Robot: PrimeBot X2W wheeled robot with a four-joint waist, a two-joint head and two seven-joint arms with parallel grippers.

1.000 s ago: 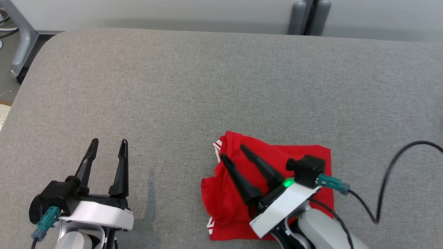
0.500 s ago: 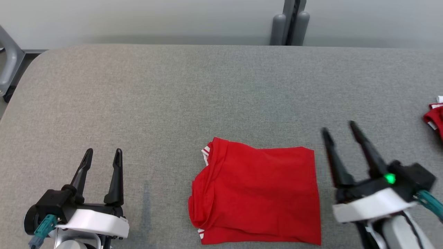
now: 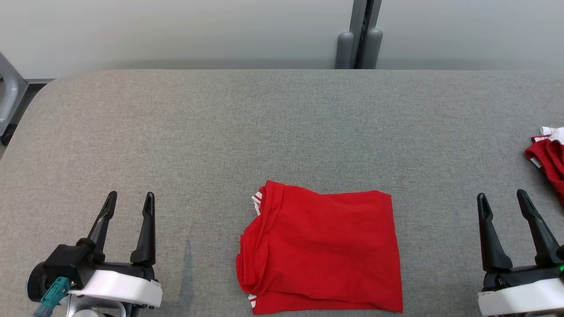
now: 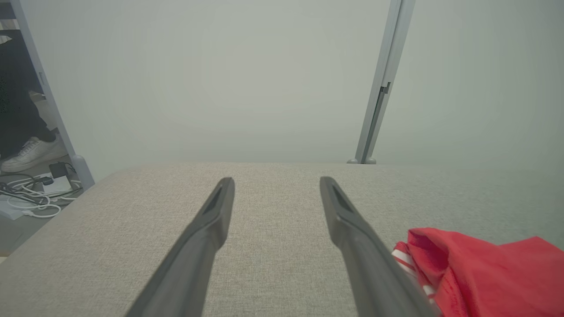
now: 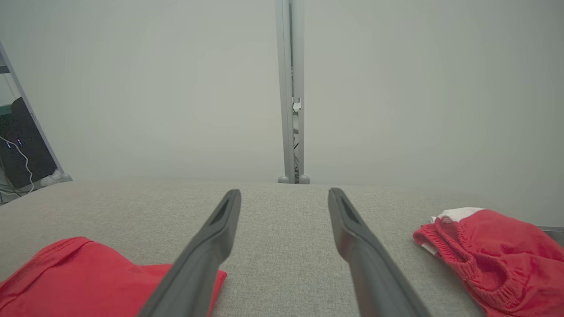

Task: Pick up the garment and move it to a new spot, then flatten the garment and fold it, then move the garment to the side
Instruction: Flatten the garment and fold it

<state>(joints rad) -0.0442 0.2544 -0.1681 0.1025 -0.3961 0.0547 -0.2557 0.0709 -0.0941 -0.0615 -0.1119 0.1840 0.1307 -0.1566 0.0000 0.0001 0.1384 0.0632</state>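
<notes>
We find the folded garment (image 3: 321, 253) flat at the near middle of the table (image 3: 282, 123), with our left tool (image 3: 131, 194) and right tool (image 3: 501, 194) open and empty on either side, leaving it free for the sideways move.

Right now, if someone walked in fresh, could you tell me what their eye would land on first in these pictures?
The folded red garment lying flat at the near middle of the grey padded table stands out first. A crumpled red garment sits off to the right. The left claw and right claw rest open and empty on either side of the folded one.
</notes>
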